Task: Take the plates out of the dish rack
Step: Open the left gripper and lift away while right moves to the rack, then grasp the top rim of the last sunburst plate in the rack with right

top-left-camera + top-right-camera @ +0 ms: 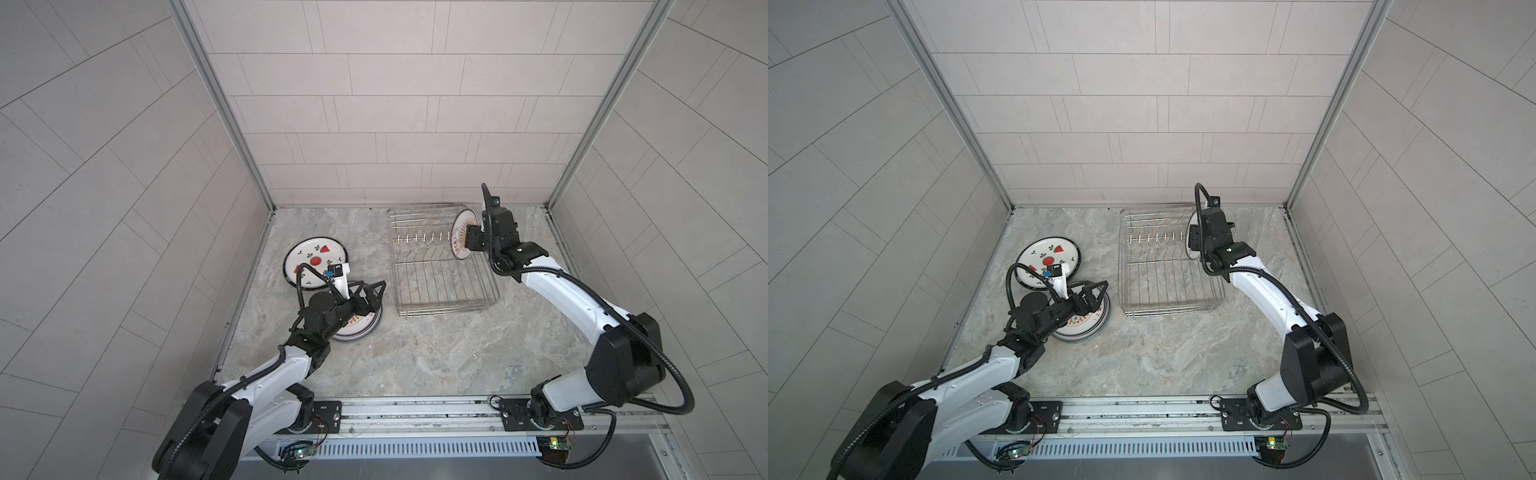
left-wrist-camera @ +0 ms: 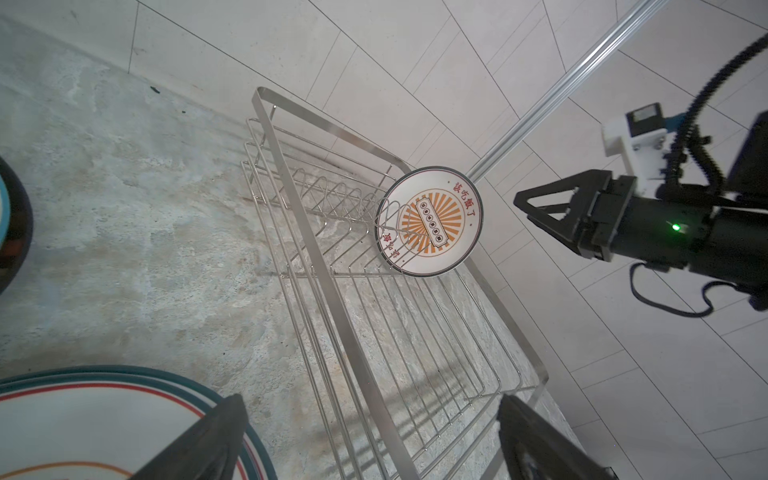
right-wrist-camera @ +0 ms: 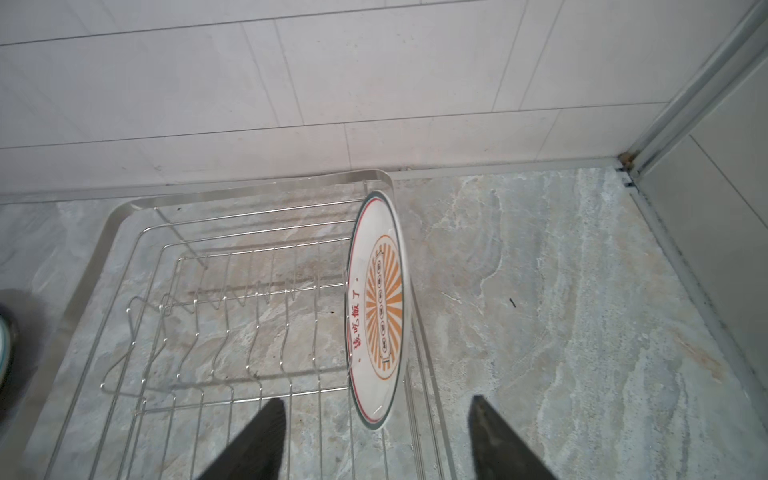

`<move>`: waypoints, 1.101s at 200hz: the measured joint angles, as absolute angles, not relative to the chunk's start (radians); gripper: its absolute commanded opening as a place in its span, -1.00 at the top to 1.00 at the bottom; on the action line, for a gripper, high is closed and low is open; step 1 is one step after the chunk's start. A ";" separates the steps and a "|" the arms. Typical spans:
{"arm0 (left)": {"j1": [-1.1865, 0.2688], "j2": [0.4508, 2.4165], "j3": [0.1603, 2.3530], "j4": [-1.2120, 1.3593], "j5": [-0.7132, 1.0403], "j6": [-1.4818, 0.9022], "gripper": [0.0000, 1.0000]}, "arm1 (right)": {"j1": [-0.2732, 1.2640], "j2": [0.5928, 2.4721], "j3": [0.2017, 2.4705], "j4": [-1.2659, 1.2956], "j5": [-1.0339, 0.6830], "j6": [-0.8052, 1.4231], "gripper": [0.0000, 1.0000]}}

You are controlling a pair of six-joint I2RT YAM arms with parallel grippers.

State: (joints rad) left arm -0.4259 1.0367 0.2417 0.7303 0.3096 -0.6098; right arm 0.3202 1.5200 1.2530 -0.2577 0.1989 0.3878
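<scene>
The silver wire dish rack (image 1: 440, 270) (image 1: 1167, 270) (image 2: 374, 332) (image 3: 187, 291) stands at the back right of the marble table. One small sunburst plate (image 1: 459, 232) (image 2: 430, 220) (image 3: 378, 307) stands upright in its rightmost slot. My right gripper (image 1: 469, 240) (image 3: 377, 401) is open, still short of that plate's near rim, not touching it. On the table to the left lie a watermelon plate (image 1: 311, 257) (image 1: 1044, 253) and a sunburst plate (image 1: 357, 330) (image 1: 1084, 328) (image 2: 83, 415). Above that sunburst plate's right edge, my left gripper (image 1: 374, 296) (image 2: 371, 398) hangs open and holds nothing.
Tiled walls close in the table at the back and on both sides, and the rack's far end stands close to the back wall (image 3: 291, 104). A metal rail (image 1: 415, 409) with both arm bases runs along the front edge.
</scene>
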 measured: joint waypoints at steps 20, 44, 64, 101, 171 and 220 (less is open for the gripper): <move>-0.429 1.025 0.242 0.730 0.311 -0.602 -1.00 | 0.307 1.602 1.324 -0.284 0.224 0.391 0.10; -0.429 1.015 0.242 0.728 0.308 -0.593 -1.00 | 0.305 1.692 1.405 -0.319 0.242 0.382 0.27; -0.429 1.015 0.242 0.725 0.308 -0.589 -1.00 | 0.305 1.748 1.456 -0.343 0.265 0.374 0.40; -0.429 1.025 0.242 0.723 0.308 -0.587 -1.00 | 0.305 1.802 1.498 -0.376 0.302 0.368 0.57; -0.429 1.026 0.242 0.724 0.294 -0.588 -1.00 | 0.292 1.867 1.547 -0.390 0.296 0.363 0.70; -0.430 1.017 0.242 0.725 0.285 -0.591 -1.00 | 0.282 1.878 1.546 -0.372 0.292 0.364 0.77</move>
State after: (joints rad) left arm -0.4305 1.0172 0.2417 0.7254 0.2852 -0.5907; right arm 0.2821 1.8778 1.5463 -0.3717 0.2916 0.3641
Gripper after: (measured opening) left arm 0.999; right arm 0.119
